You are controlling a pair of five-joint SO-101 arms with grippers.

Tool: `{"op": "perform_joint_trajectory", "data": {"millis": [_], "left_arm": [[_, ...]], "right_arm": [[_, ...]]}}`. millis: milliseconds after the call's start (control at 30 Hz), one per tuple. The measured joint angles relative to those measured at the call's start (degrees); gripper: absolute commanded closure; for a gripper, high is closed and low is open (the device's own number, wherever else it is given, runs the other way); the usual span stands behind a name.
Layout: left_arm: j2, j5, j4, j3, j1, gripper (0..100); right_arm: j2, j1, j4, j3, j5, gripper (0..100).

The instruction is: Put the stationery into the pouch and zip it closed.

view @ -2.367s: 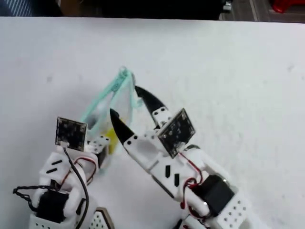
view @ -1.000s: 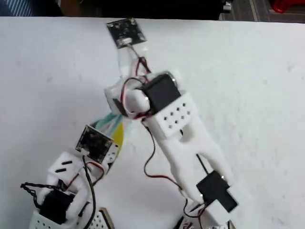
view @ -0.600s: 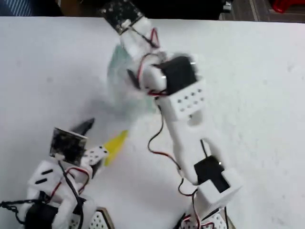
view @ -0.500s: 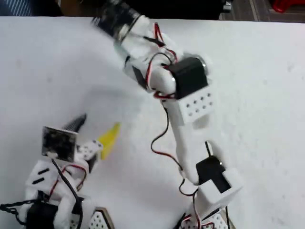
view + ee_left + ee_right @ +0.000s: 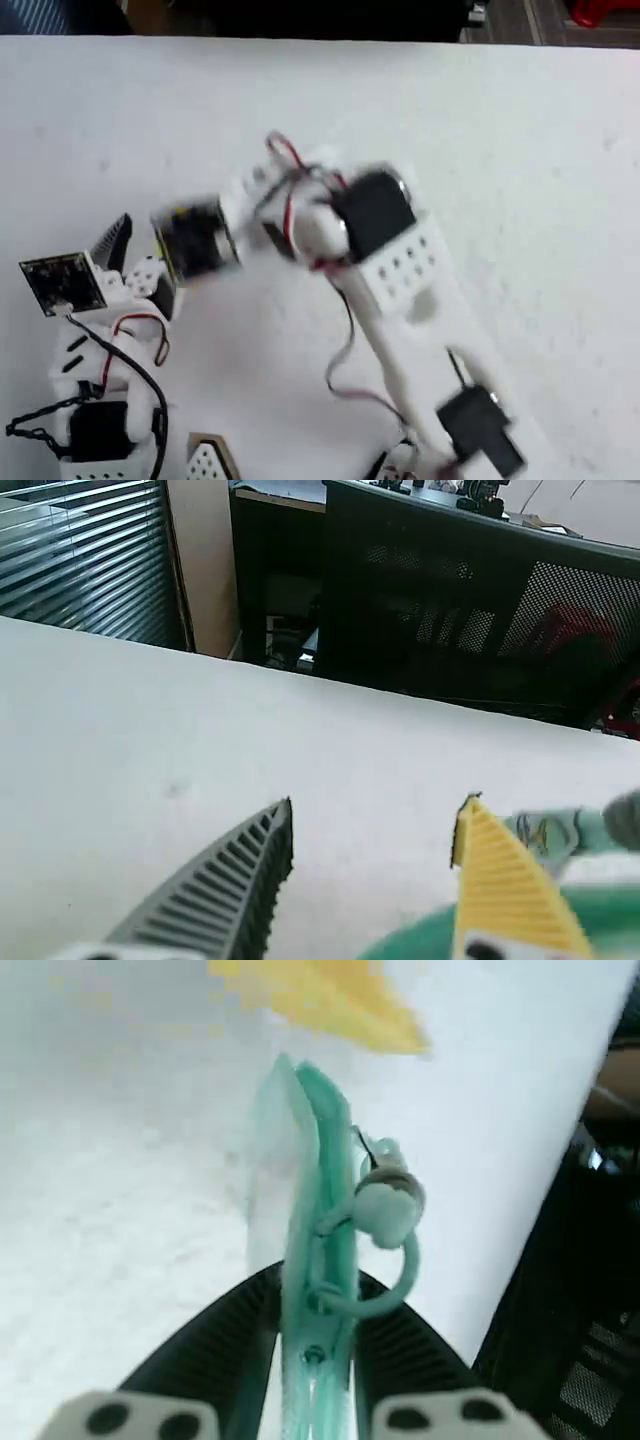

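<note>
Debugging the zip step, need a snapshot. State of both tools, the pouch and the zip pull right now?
left tool: open, empty.
right tool: shut on the pouch's edge.
pouch: clamped in the right tool, edge-on to the right wrist view; cannot tell whether it is zipped.
zip pull: at the pouch edge just past the right tool's fingertips, ring hanging loose.

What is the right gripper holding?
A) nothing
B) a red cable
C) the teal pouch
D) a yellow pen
C: in its wrist view the right gripper is clamped on the teal pouch along its zipper edge, with the ring pull just beyond.
</note>
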State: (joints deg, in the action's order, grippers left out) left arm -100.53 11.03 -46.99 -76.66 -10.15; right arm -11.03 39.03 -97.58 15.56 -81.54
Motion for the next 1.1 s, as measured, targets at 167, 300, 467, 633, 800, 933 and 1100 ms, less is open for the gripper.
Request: {"op": "perform_joint_trajectory", "data": {"millis": [167,300,467,633,800,933,1100], "left_arm": [[0.1,0.0,0.0,0.0,0.0,73],[0.1,0.0,0.1,0.0,3.2,73],[0.1,-7.4,0.1,-3.2,15.1,73],[-0.4,-13.0,-6.4,-0.4,20.2,73],[-0.5,-13.6,-17.9,8.8,21.4,73],[-0.5,-13.6,-19.2,9.5,21.5,73],[-0.5,-13.6,-14.6,6.8,20.4,73]], "right_arm": [[-12.0,3.7,0.0,-16.4,-2.5,98.0],[-16.9,8.6,0.2,-25.6,-2.6,98.0],[-17.8,8.9,5.4,-29.8,-2.6,98.0],[-17.0,0.5,14.2,-28.8,0.2,98.0],[-16.5,-4.6,21.3,-28.6,4.6,98.0],[-16.5,-4.8,26.8,-28.6,12.7,98.1],[-16.5,-4.8,28.4,-28.6,16.6,98.1]]}}
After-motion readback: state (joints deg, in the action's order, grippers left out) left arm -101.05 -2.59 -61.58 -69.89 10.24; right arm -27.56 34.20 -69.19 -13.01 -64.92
